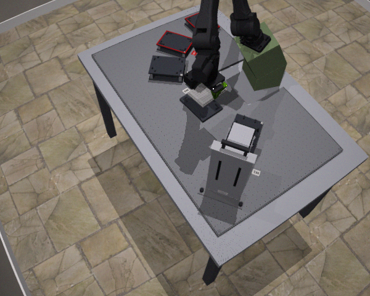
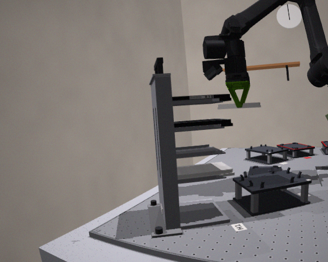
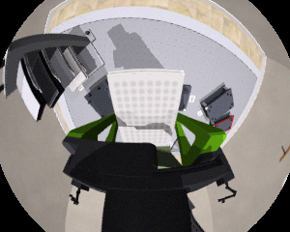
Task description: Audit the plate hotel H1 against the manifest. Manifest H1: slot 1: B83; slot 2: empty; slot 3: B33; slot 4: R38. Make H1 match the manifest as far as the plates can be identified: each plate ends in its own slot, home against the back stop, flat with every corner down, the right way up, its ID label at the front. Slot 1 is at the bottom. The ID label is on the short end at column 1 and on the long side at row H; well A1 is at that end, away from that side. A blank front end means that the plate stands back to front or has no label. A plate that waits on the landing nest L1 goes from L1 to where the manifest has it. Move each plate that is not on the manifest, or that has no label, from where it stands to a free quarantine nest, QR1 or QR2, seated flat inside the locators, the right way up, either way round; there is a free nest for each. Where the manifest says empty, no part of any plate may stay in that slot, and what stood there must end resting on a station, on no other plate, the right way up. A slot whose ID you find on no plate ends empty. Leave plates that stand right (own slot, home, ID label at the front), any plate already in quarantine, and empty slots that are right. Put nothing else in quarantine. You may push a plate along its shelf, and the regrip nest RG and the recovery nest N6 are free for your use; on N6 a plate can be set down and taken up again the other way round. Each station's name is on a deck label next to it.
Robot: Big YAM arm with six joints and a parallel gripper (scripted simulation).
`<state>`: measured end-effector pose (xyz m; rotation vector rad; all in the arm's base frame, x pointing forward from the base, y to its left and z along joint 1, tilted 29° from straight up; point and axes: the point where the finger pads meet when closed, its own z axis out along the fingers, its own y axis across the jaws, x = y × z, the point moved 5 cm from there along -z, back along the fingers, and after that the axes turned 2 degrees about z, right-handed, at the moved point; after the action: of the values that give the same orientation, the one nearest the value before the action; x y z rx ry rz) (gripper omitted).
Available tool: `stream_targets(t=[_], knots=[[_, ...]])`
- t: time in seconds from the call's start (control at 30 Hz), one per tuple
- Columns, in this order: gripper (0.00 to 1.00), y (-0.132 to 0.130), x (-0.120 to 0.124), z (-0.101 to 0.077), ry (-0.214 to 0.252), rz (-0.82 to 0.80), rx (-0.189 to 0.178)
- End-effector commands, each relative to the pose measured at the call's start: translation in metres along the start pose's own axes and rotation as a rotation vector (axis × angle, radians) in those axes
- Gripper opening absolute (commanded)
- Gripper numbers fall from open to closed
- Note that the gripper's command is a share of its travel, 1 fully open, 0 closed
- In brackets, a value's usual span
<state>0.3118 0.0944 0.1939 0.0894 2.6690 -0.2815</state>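
My gripper [image 2: 238,103] is shut on a pale well plate [image 2: 235,107] and holds it level in the air, in front of hotel H1 [image 2: 164,146] at about the height of the top shelf. In the overhead view the plate [image 1: 201,96] hangs above a dark nest [image 1: 201,108]. In the wrist view the plate [image 3: 145,103] sits between my green fingers. In H1, slot 4 [image 2: 200,98] and slot 3 [image 2: 203,123] each hold a dark-sided plate. Slot 2 [image 2: 198,150] looks bare. Slot 1 [image 2: 205,170] holds a grey plate. I can read no ID labels.
A dark nest on posts [image 2: 271,183] stands before the hotel. A second dark nest [image 1: 167,67] and two red-edged nests [image 1: 174,42] [image 1: 195,20] lie at the far end. The arm's green base block [image 1: 263,63] stands at the back.
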Motion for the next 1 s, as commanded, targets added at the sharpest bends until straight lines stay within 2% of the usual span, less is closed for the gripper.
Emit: stream_targets(t=[0.0, 0.37, 0.43, 0.47, 0.67, 0.97], knots=[[0.86, -0.013, -0.003, -0.006, -0.013, 0.061, -0.002], [0.86, -0.049, -0.012, -0.01, -0.029, 0.248, -0.007], [0.86, -0.049, -0.012, -0.01, -0.029, 0.248, -0.007], [0.86, -0.051, -0.008, -0.002, -0.004, 0.256, 0.004], [0.86, -0.073, -0.016, -0.012, -0.037, 0.366, -0.009], [0.86, -0.099, -0.016, -0.009, -0.031, 0.343, -0.003]])
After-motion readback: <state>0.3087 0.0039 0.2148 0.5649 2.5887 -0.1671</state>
